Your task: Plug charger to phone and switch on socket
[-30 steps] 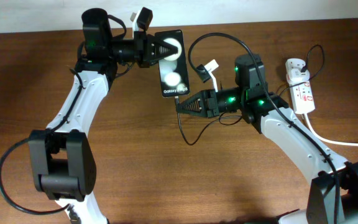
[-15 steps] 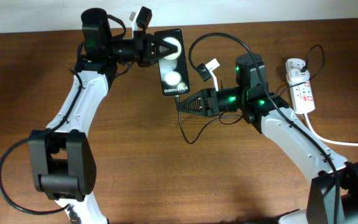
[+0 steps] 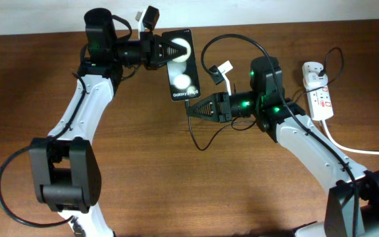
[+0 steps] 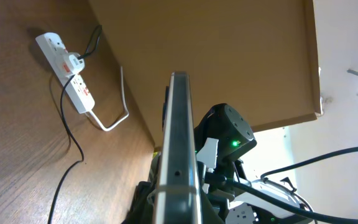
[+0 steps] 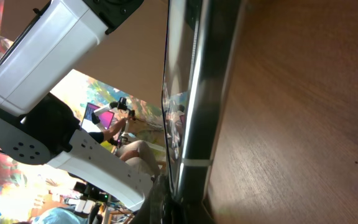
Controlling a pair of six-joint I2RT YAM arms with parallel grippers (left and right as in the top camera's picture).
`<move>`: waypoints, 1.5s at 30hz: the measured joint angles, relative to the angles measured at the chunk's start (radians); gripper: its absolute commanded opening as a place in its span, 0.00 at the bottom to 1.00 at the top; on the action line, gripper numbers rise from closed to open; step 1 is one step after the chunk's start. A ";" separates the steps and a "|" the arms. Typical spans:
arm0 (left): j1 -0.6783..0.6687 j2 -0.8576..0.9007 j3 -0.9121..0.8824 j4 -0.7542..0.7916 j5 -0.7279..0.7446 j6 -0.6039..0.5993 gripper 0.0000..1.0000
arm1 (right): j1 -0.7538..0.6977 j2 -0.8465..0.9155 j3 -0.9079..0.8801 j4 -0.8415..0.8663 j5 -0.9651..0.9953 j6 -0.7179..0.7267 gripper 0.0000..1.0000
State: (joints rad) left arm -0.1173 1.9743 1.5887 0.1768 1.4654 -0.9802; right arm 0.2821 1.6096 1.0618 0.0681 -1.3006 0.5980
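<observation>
Upper left of centre, overhead view: left gripper [image 3: 165,51] clamped tight on the upper end of the phone [image 3: 183,66]. Confirmed in the left wrist view, with the handset edge-on up the middle of the frame and pinched at its foot. It is raised off the table [image 3: 176,191].

Long axis of the phone: top to bottom of the frame, slightly slanted, lettered end lowest.

Just below that lettered end: right gripper [image 3: 192,110], nose pointing toward frame left, crosswise to the handset's length. Jaws drawn together, apparently on the connector end of the charger [image 3: 191,135], with the thin black cable looping down and away beneath. Judged the nearer arm for insertion, which calls for travel toward frame top, along the phone's length, into the lower short edge.

Far right: socket [image 3: 322,99], well apart from both grippers, white plug adapter seated at its upper end, thick white cord [image 3: 357,149] leaving the lower end.

Not made out: the charging port, the connector tip, and whether it is seated or merely touching. Right wrist view split down the middle by the phone's edge, own fingers not discernible. Switch positions too small to read.
</observation>
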 measured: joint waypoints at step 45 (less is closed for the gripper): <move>0.109 0.001 -0.304 -0.503 -0.484 0.454 0.00 | -0.047 0.000 0.004 -0.330 0.171 -0.157 0.31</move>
State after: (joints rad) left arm -0.0086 1.9751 1.2850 -0.3264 0.9813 -0.5259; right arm 0.2352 1.6096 1.0657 -0.2615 -1.1294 0.4408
